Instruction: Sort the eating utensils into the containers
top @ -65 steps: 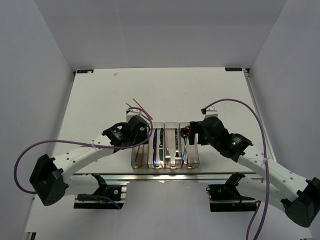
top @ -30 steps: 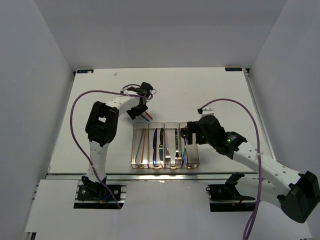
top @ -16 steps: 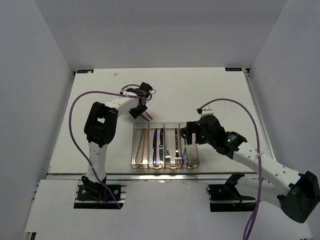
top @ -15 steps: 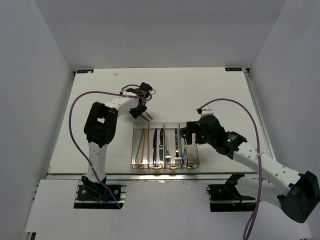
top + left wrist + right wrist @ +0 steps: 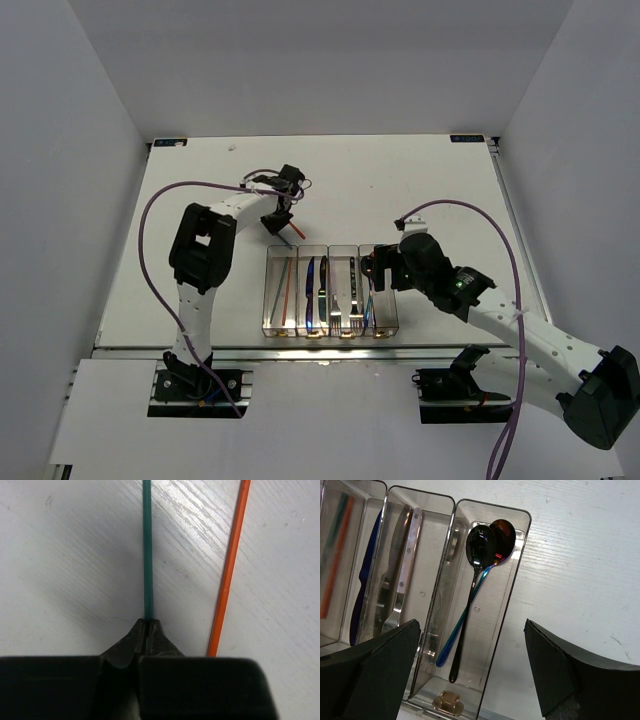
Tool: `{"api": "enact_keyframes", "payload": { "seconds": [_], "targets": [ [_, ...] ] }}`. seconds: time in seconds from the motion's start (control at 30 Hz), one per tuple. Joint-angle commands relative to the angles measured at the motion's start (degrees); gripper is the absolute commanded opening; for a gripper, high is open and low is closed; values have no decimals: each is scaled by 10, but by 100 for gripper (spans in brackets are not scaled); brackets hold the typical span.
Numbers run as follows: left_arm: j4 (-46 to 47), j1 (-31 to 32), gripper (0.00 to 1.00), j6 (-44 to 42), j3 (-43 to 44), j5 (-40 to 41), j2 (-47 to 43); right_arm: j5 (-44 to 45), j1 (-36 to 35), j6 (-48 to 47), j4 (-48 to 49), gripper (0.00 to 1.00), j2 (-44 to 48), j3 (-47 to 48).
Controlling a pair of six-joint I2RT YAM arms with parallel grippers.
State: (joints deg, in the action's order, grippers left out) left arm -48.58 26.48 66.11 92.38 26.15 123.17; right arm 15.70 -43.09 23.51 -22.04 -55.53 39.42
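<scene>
A plain green chopstick (image 5: 148,550) and an orange-red chopstick (image 5: 229,570) against a white bench (image 5: 65,555) with faint wood grain. The left hand (image 5: 148,627) is black. Clear bins (image 5: 518,565); a glossy near-black spoon (image 5: 478,547); a red-bowled spoon (image 5: 505,532) — handle shading blue to purple; a dark-blue knife (image 5: 362,595); a silver fork (image 5: 395,615).

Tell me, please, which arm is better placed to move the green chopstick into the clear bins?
Left. The left end effector is shut on the thin green chopstick, beside the orange-red chopstick. The right end effector hangs open over the clear plastic spoon bin, far from both.
</scene>
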Motion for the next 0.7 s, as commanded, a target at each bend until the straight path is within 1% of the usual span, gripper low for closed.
{"api": "enact_keyframes", "payload": {
  "seconds": [0.0, 0.03, 0.13, 0.2, 0.27, 0.4, 0.47, 0.57, 0.67],
  "targets": [
    [-2, -4, 6, -5, -50, -45, 11, -6, 3, -10, 24, 89, 13, -3],
    [8, -6, 0, -10, -61, -52, 1, -6, 3, -10, 24, 89, 15, -5],
    [52, -25, 0, -15, -95, -76, -21, -8, 3, -9, 23, 89, 22, -7],
    [58, -40, 0, -21, -91, -60, -32, -8, 4, -10, 20, 89, 25, -7],
    [50, -47, 0, -33, -76, -15, -54, -5, 4, -10, 16, 89, 31, -8],
    [39, -70, 0, -60, -51, 38, -103, -2, 4, -10, 14, 89, 34, -9],
    [57, -77, 0, -84, -58, 46, -143, -1, 5, -10, 13, 89, 31, -7],
    [102, -92, 0, -116, -69, 55, -181, -1, 4, -10, 11, 89, 24, -5],
    [121, -109, 0, -154, -60, 35, -207, -3, 4, -13, 10, 89, 19, -4]
  ]
}}
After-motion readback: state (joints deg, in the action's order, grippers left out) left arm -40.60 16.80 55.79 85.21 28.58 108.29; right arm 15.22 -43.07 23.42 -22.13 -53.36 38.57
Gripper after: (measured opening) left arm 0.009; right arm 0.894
